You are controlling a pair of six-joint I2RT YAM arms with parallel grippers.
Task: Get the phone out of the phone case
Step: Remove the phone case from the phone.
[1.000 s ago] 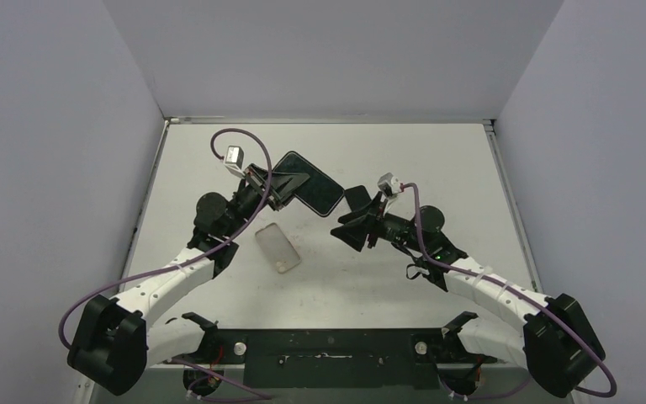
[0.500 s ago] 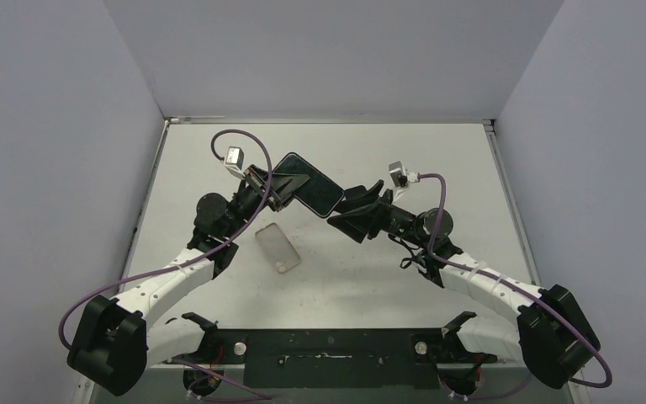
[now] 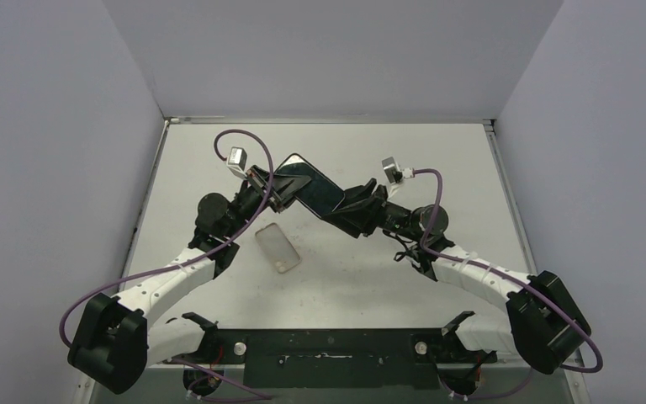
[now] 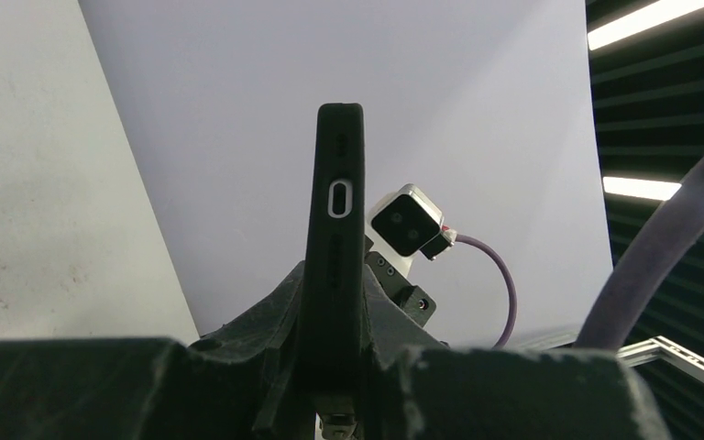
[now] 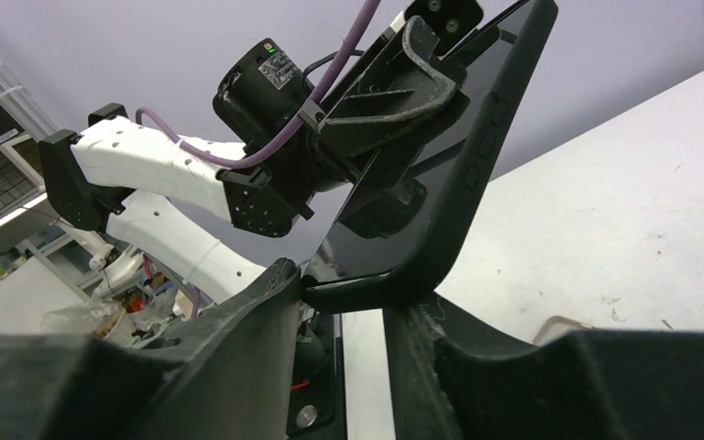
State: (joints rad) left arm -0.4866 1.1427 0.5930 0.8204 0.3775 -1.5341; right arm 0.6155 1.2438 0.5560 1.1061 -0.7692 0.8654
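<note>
The left fingers (image 4: 261, 321) pinched one end of the phone (image 3: 309, 183), held roughly flat in its black phone case (image 4: 333, 220) above the tabletop (image 3: 437, 160). The right fingers (image 5: 238, 321) stood spread on either side of the far end; I cannot tell whether they gripped it. Below the left fingers lay a pale flat rectangle (image 3: 277, 248).

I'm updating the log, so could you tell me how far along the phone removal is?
Done: the left end effector holds the phone aloft, off the table. In hand: the right end effector straddles its free corner; a firm clamp is unclear. Left: the black case wraps the phone, so peeling it off remains.
</note>
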